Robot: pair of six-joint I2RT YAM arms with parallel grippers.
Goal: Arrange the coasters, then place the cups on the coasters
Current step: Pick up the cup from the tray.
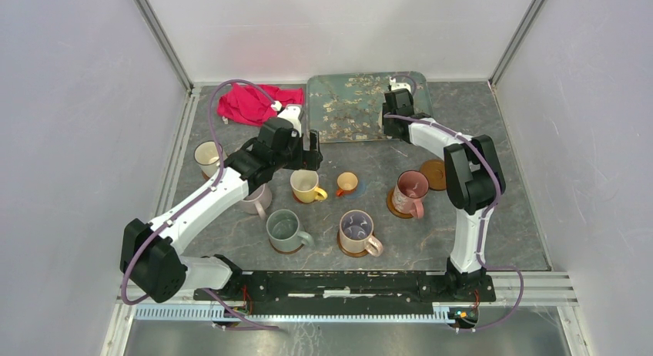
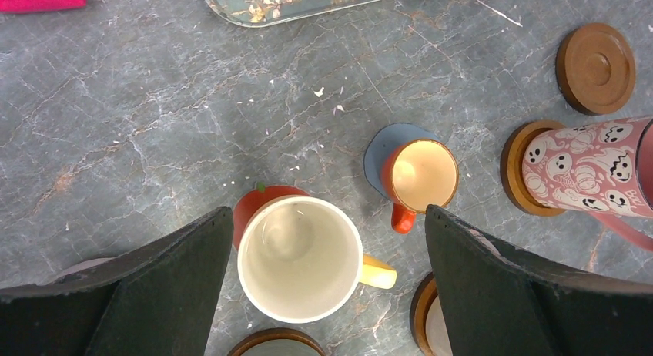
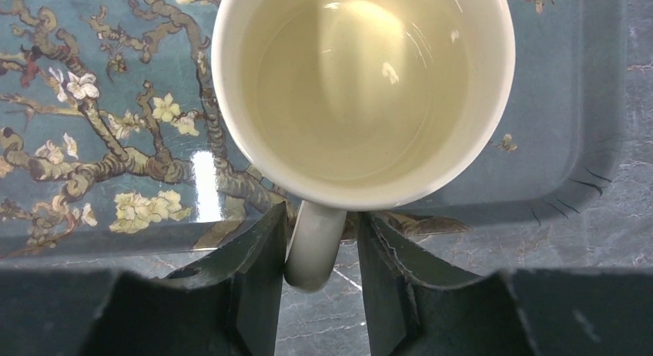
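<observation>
Presently the right gripper [image 3: 322,225] bracketed the handle of the mug [image 3: 362,86] at 6 o'clock (grip unconfirmed); lifted so, the mug could swing and strike the tray [image 3: 570,102]. Left gripper [image 2: 327,217] gaped.

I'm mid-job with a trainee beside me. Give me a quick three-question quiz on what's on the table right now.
1. True or false: the left pincer is open.
2. The cream cup, its handle between the right pincer's fingers, stands on: A a coaster, B the teal tray, C a saucer.
3. What colour is the coaster under the tiny orange cup?
Key: 1 true; 2 B; 3 blue.
</observation>
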